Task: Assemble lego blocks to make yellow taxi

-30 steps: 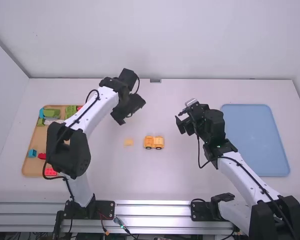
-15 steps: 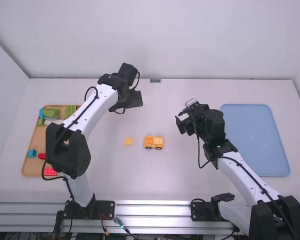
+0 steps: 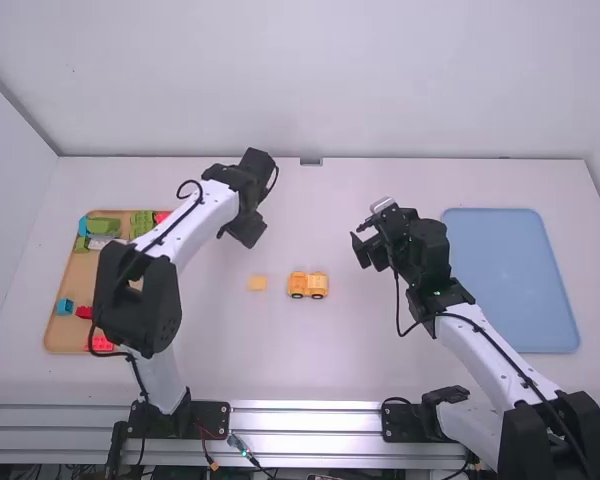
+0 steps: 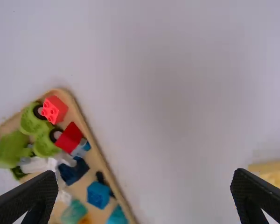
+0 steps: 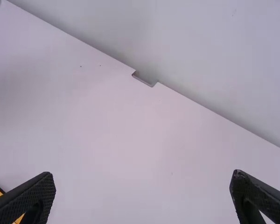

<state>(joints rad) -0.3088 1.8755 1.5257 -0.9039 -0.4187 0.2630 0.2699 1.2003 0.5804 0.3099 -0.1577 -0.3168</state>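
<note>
Yellow taxi: wheeled yellow body [image 3: 307,285] upright near the middle of the table, the hub for the hours below; 12 points away from the arm bases.
White table [image 3: 310,370]: under everything, smooth-looking; the wheels could roll on it if the body is pushed sideways unbraced.
Blue tray [image 3: 510,280]: well apart, at 3 o'clock.
Wooden tray [image 3: 77,278]: well apart, at 9 o'clock, holding red, green and blue pieces; reaching in for another part could snag a neighbour, since they lie crowded.
Left gripper [image 4: 144,173]: fingers wide apart, nothing between them; it sits between 10 and 11 o'clock. One finger overlaps the loose block's edge in its wrist view, so coming straight down off-centre could knock the block askew.
Right gripper [image 5: 143,175]: fingers spread, empty, at 2 o'clock. Unless it steadies the body, a one-handed press may tip or shift it.
Loose yellow block [image 3: 257,283]: near the body, apart from it, at 9 o'clock; probably the next part. A skewed grasp would likely leave it seated crooked, or popping off.
</note>
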